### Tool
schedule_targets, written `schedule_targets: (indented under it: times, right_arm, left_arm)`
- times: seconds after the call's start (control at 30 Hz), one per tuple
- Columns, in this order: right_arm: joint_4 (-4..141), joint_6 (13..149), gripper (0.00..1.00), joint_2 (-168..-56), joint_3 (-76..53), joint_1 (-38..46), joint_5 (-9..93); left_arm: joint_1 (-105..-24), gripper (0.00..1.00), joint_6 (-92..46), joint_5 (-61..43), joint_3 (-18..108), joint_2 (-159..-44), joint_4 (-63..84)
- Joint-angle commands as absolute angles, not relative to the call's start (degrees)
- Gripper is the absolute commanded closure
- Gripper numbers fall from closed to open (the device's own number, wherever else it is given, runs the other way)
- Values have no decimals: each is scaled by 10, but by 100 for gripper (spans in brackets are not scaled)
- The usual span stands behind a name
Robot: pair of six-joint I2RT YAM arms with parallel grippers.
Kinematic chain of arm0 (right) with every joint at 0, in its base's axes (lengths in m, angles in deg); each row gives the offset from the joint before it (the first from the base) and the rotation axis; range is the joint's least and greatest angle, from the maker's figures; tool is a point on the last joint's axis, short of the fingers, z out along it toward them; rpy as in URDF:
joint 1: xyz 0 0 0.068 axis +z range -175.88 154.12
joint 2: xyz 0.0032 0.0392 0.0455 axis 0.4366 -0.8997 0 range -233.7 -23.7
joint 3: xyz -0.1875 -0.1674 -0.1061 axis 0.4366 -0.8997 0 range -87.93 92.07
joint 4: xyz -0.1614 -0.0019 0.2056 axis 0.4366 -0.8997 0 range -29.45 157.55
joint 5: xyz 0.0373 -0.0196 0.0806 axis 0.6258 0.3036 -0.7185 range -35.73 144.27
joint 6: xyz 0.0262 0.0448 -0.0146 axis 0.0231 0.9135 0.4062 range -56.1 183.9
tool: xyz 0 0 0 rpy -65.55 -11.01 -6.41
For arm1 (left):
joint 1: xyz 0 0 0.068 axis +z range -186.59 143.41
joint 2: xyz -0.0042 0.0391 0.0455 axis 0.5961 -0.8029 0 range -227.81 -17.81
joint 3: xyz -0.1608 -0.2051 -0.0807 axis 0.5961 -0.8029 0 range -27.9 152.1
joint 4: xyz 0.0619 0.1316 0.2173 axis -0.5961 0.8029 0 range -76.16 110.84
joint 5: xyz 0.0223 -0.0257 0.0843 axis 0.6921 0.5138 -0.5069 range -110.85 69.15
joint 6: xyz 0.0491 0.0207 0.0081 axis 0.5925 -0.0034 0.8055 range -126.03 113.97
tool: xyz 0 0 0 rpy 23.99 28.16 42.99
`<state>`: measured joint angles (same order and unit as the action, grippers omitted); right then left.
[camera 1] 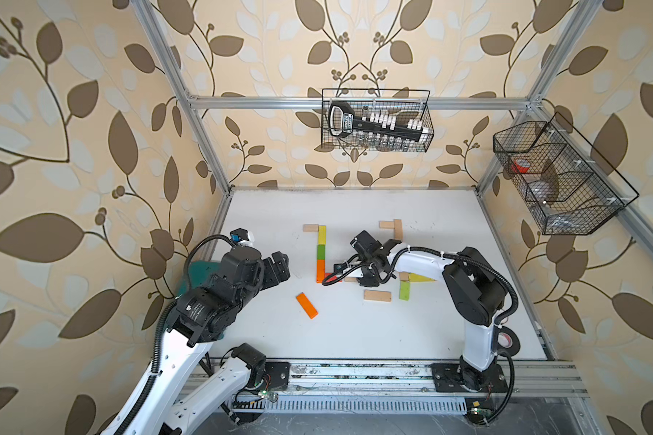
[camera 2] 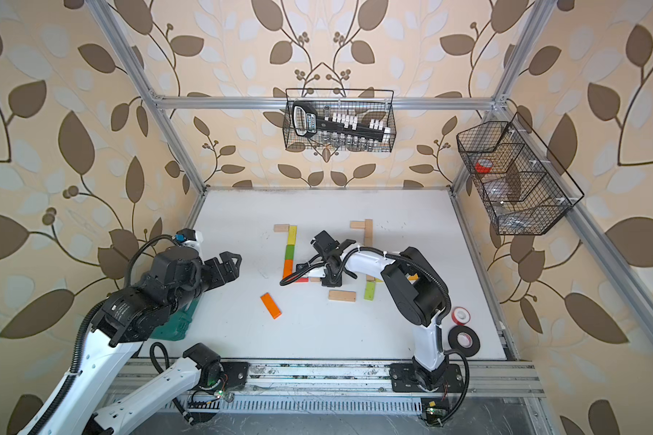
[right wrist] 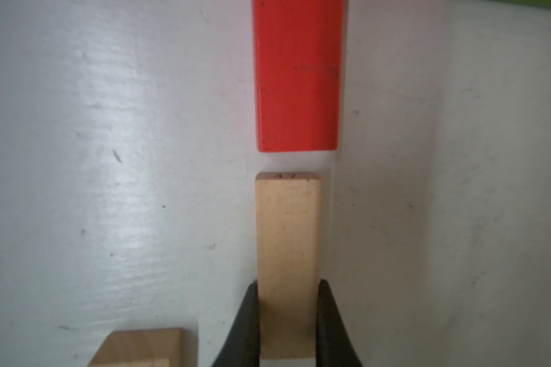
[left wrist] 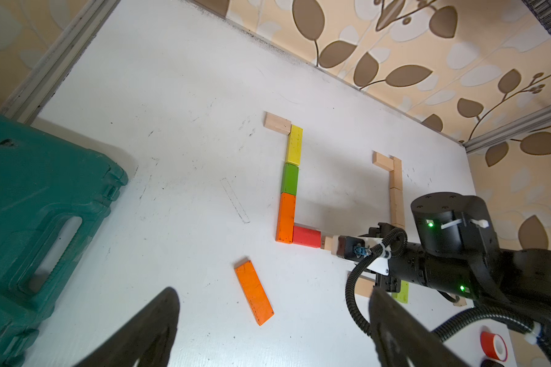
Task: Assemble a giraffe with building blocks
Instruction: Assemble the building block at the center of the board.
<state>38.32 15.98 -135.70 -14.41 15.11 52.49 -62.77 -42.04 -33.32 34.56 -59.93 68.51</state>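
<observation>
In both top views, nearest the desk's (camera 1: 355,339) front edge lie three pieces: one stray orange plank (camera 1: 307,306), one stray pale plank (camera 1: 377,296) and one green plank (camera 1: 404,290) set against a pale block. By the left edge the left pincer (camera 1: 281,269) hangs spread. At mid-desk the right pincer (right wrist: 287,286) pinches one held pale plank (right wrist: 287,228), its end just short of the single red plank (right wrist: 298,76). From the red plank a line of three runs toward the far edge: orange piece (left wrist: 286,217), green piece (left wrist: 289,179), yellow piece (left wrist: 295,144), with one short pale block (left wrist: 277,122) beside its far end.
</observation>
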Motion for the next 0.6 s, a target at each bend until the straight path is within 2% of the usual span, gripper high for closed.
schedule_targets:
  times: [0.0,0.37,0.57]
  right_arm:
    - [362,144,98,-1383,-132,160,515]
    - [361,153,95,-1393,-124,157,522]
    - [354,157,85,-1391,-120,157,519]
  left_arm:
    - [-625,7,-411,-352,343,-597,675]
    - [-625,7,-411,-352,342,-597,675]
    - [-625,7,-413,-353,342,-598,675]
